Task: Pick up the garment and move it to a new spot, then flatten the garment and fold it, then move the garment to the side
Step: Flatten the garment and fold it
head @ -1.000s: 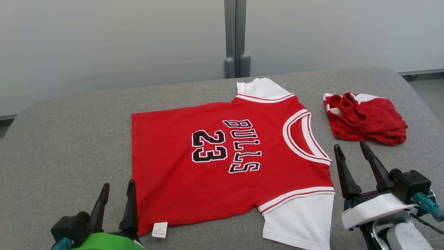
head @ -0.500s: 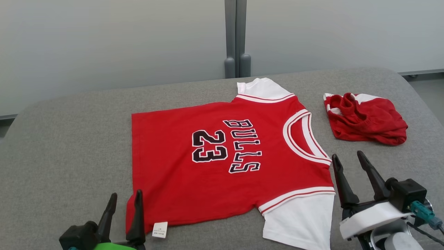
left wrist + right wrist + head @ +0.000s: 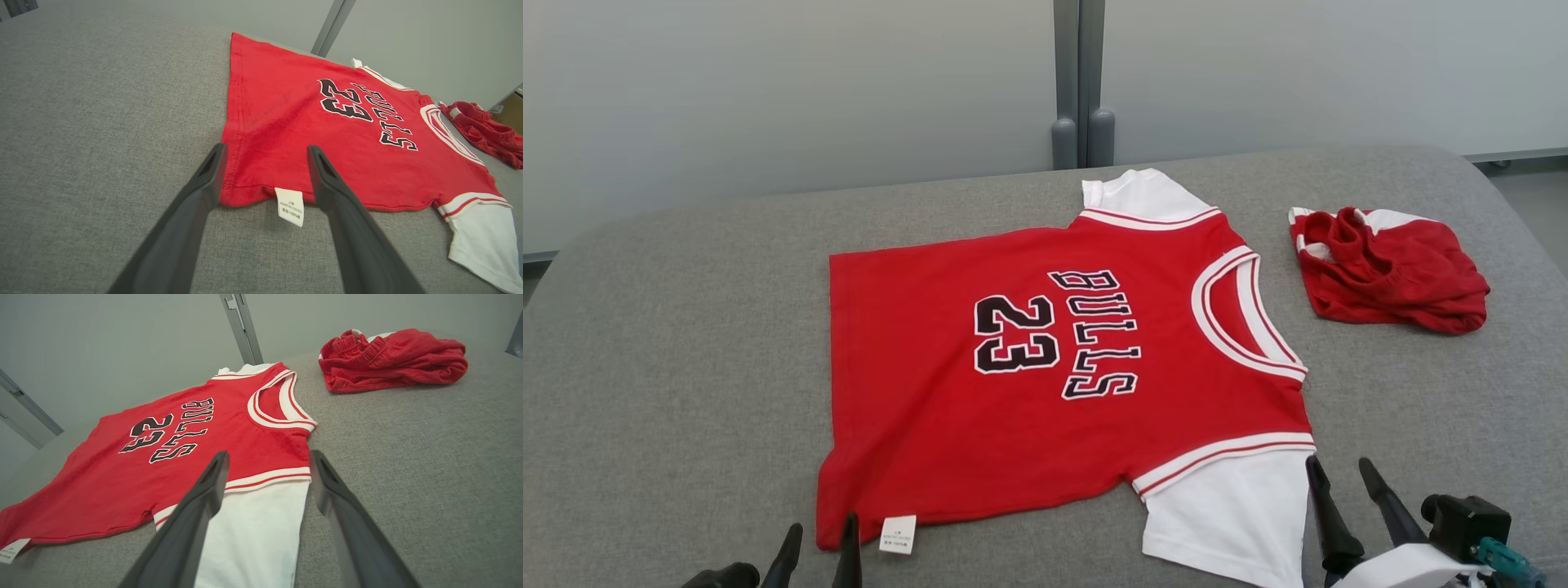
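Jersey: the red short-sleeved knit jersey (image 3: 915,416), with white sleeves and black "BULLS 23" lettering, lies spread flat and print up in the middle of the grey woven-fabric surface (image 3: 670,343).
Long axis: it runs across the robot, hem to the robot's left and neckline to its right, so one long side edge faces both arms.
Left arm: the left end effector (image 3: 822,527) has its fingers spread wide and holds nothing. In the left wrist view its tips bracket the near hem corner, with the small white care label (image 3: 290,205) between them.
Right arm: the right end effector (image 3: 1338,464) is equally wide and empty. In the right wrist view its fingers straddle the outer edge of the near white sleeve (image 3: 1233,514).
Nearer arm: neither. Each faces its own end of the near edge, a short reach forward.
Next move, as I judge it: a two-point pinch on that edge, both arms together.
Bystander: a crumpled red garment with white trim (image 3: 1396,273) lies well apart, far right.
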Robot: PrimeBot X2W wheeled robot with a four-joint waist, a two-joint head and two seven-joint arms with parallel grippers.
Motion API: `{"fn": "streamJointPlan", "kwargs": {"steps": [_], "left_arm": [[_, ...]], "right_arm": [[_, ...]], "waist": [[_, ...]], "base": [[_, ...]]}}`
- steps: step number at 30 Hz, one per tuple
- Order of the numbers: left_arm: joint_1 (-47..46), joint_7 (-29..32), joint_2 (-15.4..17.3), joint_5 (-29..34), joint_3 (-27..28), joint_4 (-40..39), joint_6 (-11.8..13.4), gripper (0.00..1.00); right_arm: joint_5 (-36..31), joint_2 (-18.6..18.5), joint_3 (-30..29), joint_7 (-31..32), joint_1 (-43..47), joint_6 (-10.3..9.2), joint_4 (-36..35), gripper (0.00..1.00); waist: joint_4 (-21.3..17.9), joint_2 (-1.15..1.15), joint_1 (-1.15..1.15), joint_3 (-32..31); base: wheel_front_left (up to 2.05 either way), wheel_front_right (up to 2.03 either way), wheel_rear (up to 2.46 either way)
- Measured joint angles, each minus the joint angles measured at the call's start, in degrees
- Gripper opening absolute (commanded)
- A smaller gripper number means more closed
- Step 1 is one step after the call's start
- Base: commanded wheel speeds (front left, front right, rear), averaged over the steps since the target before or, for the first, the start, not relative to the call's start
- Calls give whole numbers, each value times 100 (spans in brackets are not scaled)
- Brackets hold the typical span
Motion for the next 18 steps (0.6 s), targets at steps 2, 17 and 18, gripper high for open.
{"fn": "streamJointPlan", "kwargs": {"steps": [2,17,18], "left_arm": [[32,120,-2,-102,19,97,25,100],[-6,636,-59,-705,168,539,33,100],[-59,660,-59,-714,183,576,33,100]], "right_arm": [[166,100,-54,98,62,4,127,100],[834,287,-15,433,194,171,776,100],[857,287,15,466,190,207,811,100]], "waist": [[0,0,0,40],[-18,0,0,306],[-23,0,0,326]], "base": [[0,0,0],[0,0,0],[0,0,0]]}}
